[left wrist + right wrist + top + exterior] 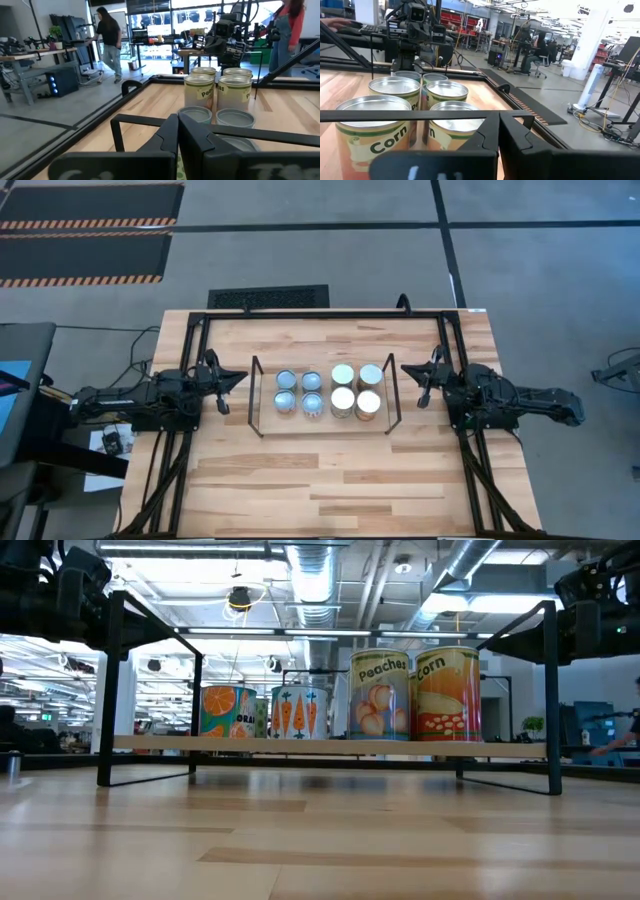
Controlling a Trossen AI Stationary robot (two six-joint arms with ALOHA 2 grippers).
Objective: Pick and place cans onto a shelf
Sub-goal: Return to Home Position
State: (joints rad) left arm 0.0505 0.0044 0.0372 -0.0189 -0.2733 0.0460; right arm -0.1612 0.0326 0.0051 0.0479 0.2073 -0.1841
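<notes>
Pale wood and thin black wire frame the scene: the shelf stands at the centre of the high view on the plank worktop, with all eight cans on it in two rows. The four small cans with silver-blue tops fill its left half and the four wide cans with whitish tops fill its right half. From table height the front row reads, left to right, an orange-label can, a carrot-printed can, the Peaches can and the Corn can, all upright and packed close together. The left pincer hangs just beside the shelf's left end and the right pincer just beside its right end. Each points inward with its fingers pressed together into a tip, and each is empty; both wrist views show the same. With nothing left loose on the worktop, the placing looks complete, and what remains is getting both arms clear. That is where the trouble could come. Each tip sits near an end upright of a light rack, so a dip or an inward swing on the way out could hook the wire and jolt the whole shelf. The cans stand so tightly that one knock would likely pass down the row, and the taller Corn can and Peaches can look the likeliest to rock or slide off line. A pull straight back, away from the uprights, seems the safest course.
</notes>
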